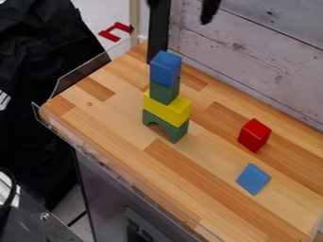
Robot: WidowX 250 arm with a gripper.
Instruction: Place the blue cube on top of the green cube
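- Nearest me on the worktop, towards the lower right of my camera view, I have a low, light-blue block lying turned at an angle.
- Just beyond it stands a red block, near the blue one but apart from it.
- Left of those two I see the tower. Its foot is a green arch block with its curved cut-out facing down, and a yellow block lies across the top of it.
- On the yellow block sits the green cube, and the blue cube rests right on top of that, touching it, as the highest piece of the stack.
- My claw hangs at the top edge of the view, above and beyond the tower. Its two dark fingertips are spread well apart, with nothing held between them, and it is clear of the blue cube.
- Behind the tower a dark upright strip stands beside the pale plank wall.
- A clear rim runs along the worktop's left end. Beyond it I make out black cloth and a red angular piece.
- Below the worktop's near edge is a grey metal cabinet.
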